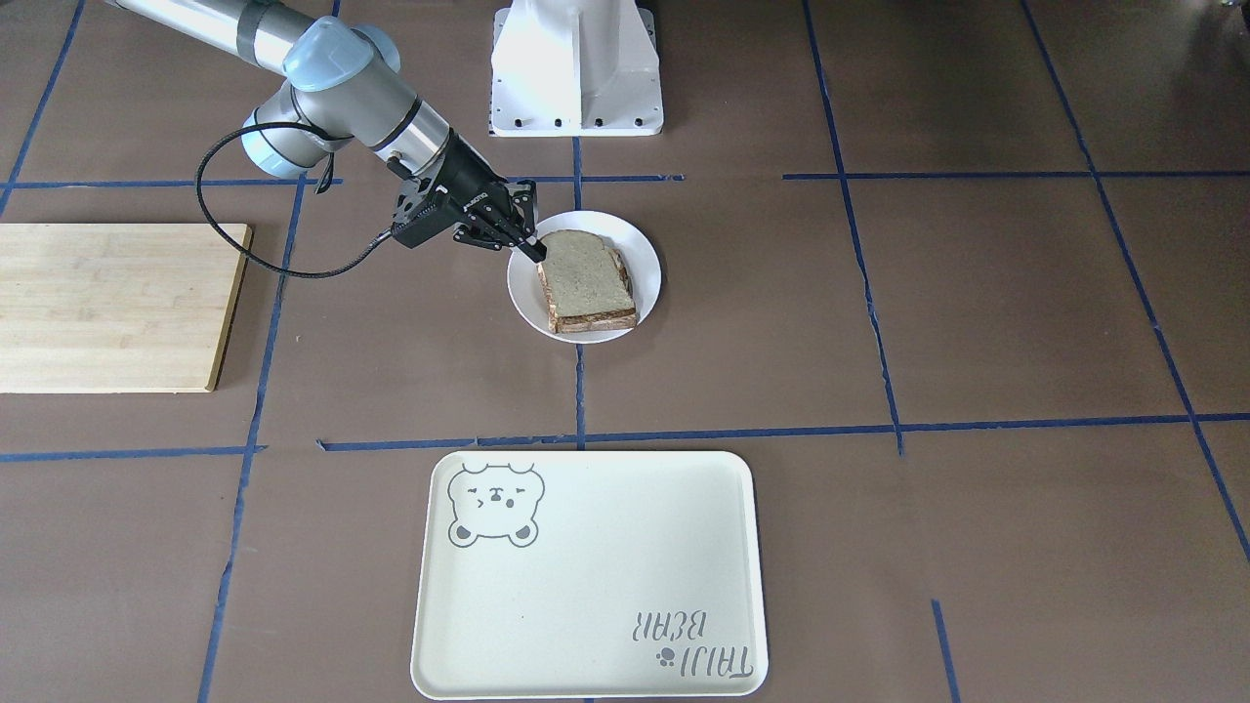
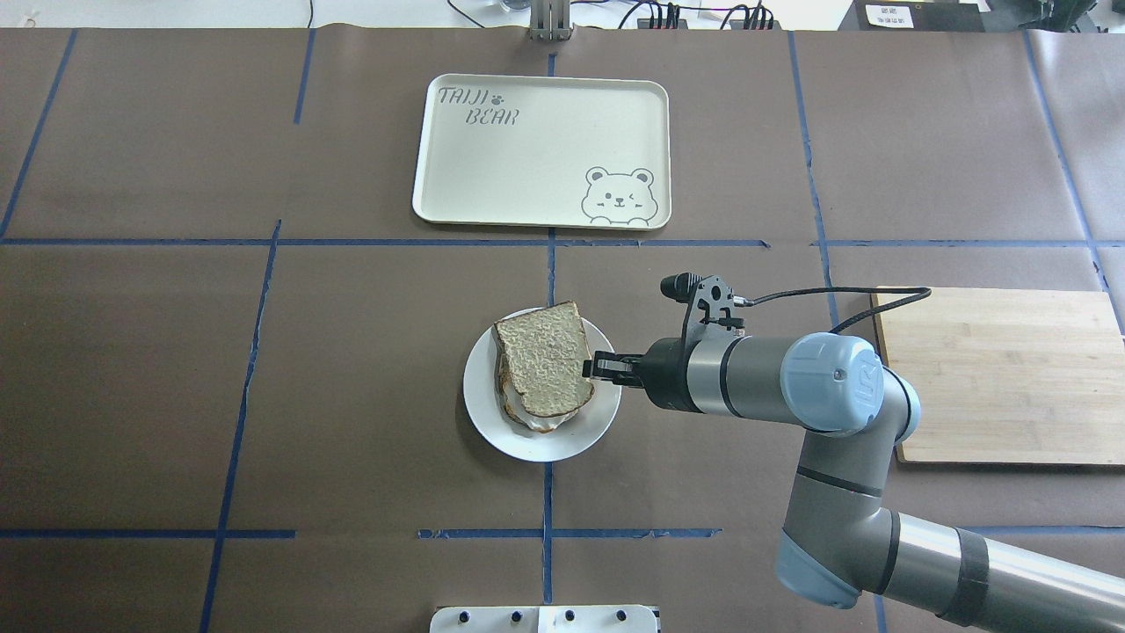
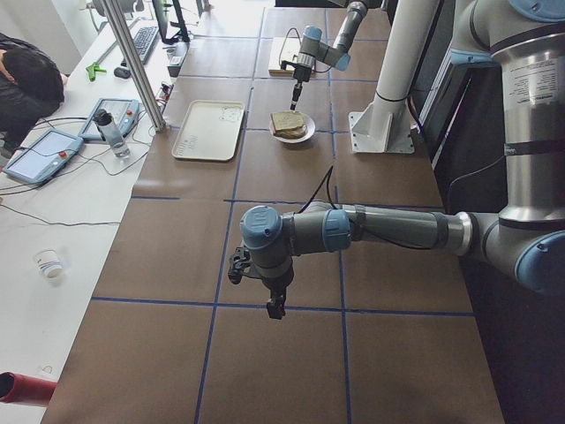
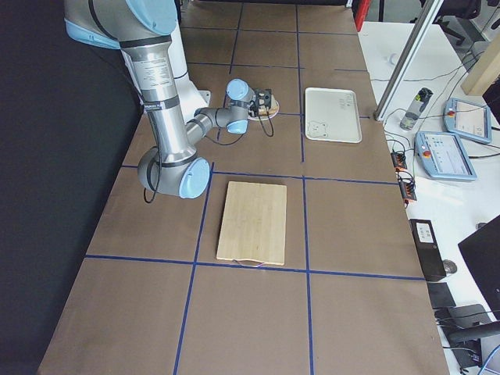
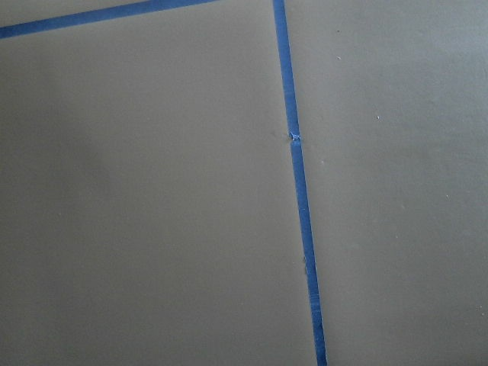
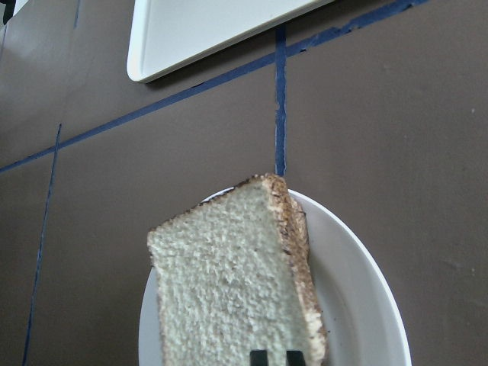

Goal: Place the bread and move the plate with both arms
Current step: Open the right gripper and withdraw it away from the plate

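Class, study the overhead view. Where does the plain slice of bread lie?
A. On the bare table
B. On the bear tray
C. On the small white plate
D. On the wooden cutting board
C: the bread lies on the plate, apart from both the tray and the board.

The bread (image 1: pixel 583 276) is covering most of a lower slice (image 1: pixel 592 321); the right wrist view's bottom edge is cropping the plate (image 6: pixel 358 305).
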`<move>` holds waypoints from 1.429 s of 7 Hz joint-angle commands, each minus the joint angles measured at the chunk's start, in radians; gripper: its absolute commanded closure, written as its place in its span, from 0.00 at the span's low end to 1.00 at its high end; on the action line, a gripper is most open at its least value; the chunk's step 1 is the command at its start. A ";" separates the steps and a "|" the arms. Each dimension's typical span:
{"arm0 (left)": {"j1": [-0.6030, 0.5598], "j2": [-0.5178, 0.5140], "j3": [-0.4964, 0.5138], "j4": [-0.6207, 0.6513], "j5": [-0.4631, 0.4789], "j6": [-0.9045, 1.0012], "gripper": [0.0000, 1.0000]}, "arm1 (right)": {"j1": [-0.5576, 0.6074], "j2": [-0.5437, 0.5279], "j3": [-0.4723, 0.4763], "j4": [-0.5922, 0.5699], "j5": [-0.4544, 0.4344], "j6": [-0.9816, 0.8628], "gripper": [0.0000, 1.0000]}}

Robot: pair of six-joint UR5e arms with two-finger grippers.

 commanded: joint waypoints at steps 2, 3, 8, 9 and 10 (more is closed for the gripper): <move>0.000 0.000 -0.010 0.000 0.002 0.005 0.00 | 0.071 0.020 0.067 -0.277 0.097 -0.029 0.00; 0.001 -0.002 -0.009 0.000 0.003 0.005 0.00 | 0.146 0.033 0.070 -0.371 0.202 -0.108 0.00; 0.003 -0.098 0.023 -0.194 -0.005 0.002 0.00 | 0.717 -0.160 0.092 -0.709 0.665 -0.928 0.00; 0.009 -0.113 0.058 -0.249 -0.011 -0.014 0.00 | 0.800 -0.221 0.090 -0.756 0.665 -1.112 0.00; 0.009 -0.148 0.080 -0.256 -0.043 -0.087 0.00 | 0.891 -0.239 0.098 -0.878 0.666 -1.311 0.00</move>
